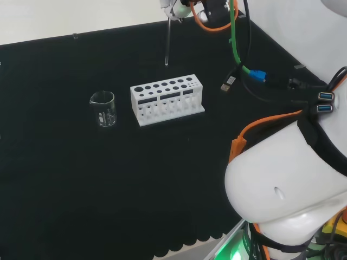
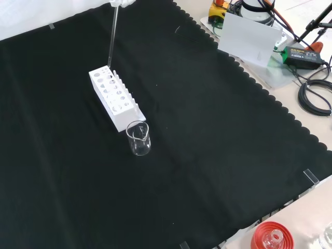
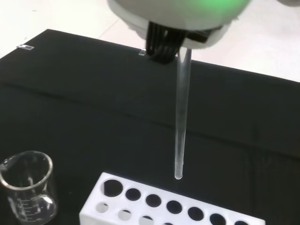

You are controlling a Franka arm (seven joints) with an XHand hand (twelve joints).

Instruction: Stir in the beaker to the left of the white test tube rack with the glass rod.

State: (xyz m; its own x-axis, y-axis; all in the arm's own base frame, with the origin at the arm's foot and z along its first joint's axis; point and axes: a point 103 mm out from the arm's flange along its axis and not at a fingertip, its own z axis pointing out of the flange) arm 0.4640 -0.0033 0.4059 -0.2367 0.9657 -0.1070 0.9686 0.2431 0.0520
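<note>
Head view: hand (image 1: 179,6) pinches glass rod (image 1: 167,43) upright above rack (image 1: 167,99) (carry step); next, shift over beaker (image 1: 103,108), lower in.

The worktop (image 1: 81,189) wears a plain black cloth with a scalloped edge. The test tube rack (image 1: 167,99) is white, dotted with rows of dark round holes. The beaker (image 1: 103,109) and the glass rod (image 1: 167,43) are clear. The hand (image 3: 178,18) is white with black ribbed parts.
</note>
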